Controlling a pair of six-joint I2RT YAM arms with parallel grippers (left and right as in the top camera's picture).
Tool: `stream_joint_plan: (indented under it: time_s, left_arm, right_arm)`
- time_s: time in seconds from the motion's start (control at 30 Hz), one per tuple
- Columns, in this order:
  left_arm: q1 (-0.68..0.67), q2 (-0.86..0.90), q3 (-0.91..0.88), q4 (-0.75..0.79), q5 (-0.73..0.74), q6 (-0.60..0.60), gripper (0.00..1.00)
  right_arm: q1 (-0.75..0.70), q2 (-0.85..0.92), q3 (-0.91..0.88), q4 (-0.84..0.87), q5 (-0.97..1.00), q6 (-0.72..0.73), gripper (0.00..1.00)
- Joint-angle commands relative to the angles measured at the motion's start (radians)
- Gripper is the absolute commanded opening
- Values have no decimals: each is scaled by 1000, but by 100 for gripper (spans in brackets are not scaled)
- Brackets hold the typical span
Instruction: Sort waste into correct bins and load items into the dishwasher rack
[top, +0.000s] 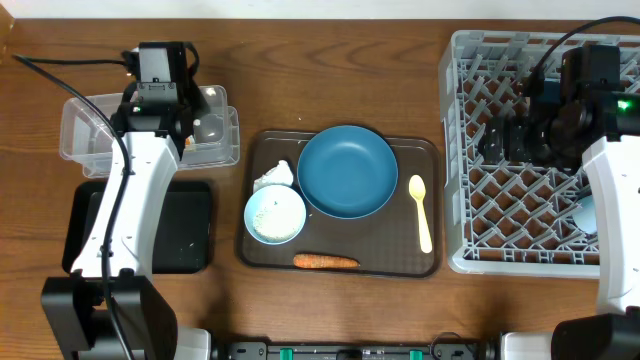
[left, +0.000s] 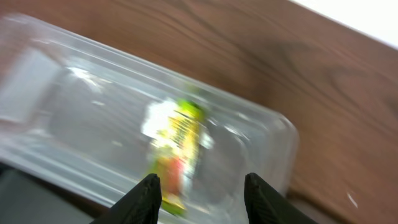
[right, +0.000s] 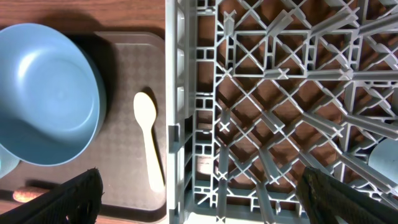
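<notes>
My left gripper (left: 200, 186) hangs open over the clear plastic tub (top: 85, 125). The green-and-orange snack wrapper (left: 177, 149) lies loose and blurred inside the tub (left: 74, 124), just past my left finger, with nothing between the fingers. My right gripper (right: 211, 199) stands wide open and empty above the grey dishwasher rack (right: 261, 93), near its left wall. A light blue cup (right: 387, 155) sits in the rack (top: 470, 255). The brown tray (top: 265, 145) holds the blue plate (top: 347, 171), white bowl (top: 275, 215), crumpled tissue (top: 273, 177), carrot (top: 325, 262) and yellow spoon (top: 421, 210).
The shallow black tray (top: 185, 230) lies in front of the clear tub, partly under my left arm. The plate (right: 43, 93), spoon (right: 148, 134) and the carrot's tip (right: 25, 194) show left of the rack in the right wrist view. Bare wooden table surrounds everything.
</notes>
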Motion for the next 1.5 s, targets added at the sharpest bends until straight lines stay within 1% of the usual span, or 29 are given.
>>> stream_joint_plan:
  time_s: [0.0, 0.07, 0.1, 0.3, 0.37, 0.43, 0.53, 0.67, 0.87, 1.0, 1.07, 1.1, 1.17, 1.3, 1.37, 1.43, 1.47]
  left_arm:
    - [-31, -19, -6, -24, 269, 65, 46]
    - [-66, -18, -6, -56, 365, 72, 45]
    - [-84, -17, -6, -71, 388, 81, 47]
    - [-216, -13, -6, -204, 385, 82, 51]
    - [-241, -13, -6, -278, 378, 82, 55]
    - [-246, -13, -6, -365, 378, 82, 55]
    - [-237, -13, -6, -498, 318, 56, 55]
    - [-213, -19, -6, -602, 199, 20, 55]
    - [-175, -26, -6, -645, 194, 21, 55]
    - [-172, -26, -6, -644, 194, 21, 56]
    - [-172, -26, -6, -644, 194, 21, 56]
    - [-172, -26, -6, -644, 194, 21, 56]
    - [-172, -26, -6, -643, 194, 21, 56]
    - [-172, -26, -6, -643, 194, 21, 56]
    - [-172, -26, -6, -643, 194, 21, 56]
    - [-172, -26, -6, -643, 194, 21, 56]
    - [-172, -26, -6, -643, 194, 21, 56]
  right_arm:
    - [16, 6, 10, 0, 2, 6, 99]
    - [16, 6, 10, 0, 2, 6, 99]
    - [16, 6, 10, 0, 2, 6, 99]
    - [17, 6, 10, 0, -7, 6, 99]
    - [17, 6, 10, 4, -53, 6, 99]
    - [17, 7, 10, 12, -125, -1, 99]
    - [37, 11, 10, 35, -189, -28, 99]
    - [105, 38, 10, 80, -188, -28, 99]
    - [262, 131, 10, 174, -151, -24, 99]
    - [352, 219, 10, 240, -5, 70, 99]
    - [387, 269, 10, 275, 10, 93, 99]
    - [400, 291, 10, 288, 10, 99, 97]
    - [423, 343, 10, 314, 11, 121, 88]
    - [448, 435, 10, 327, 57, 201, 83]
    - [451, 472, 10, 325, 62, 213, 79]
    - [451, 505, 10, 323, 62, 217, 71]
    - [451, 523, 10, 322, 62, 217, 62]
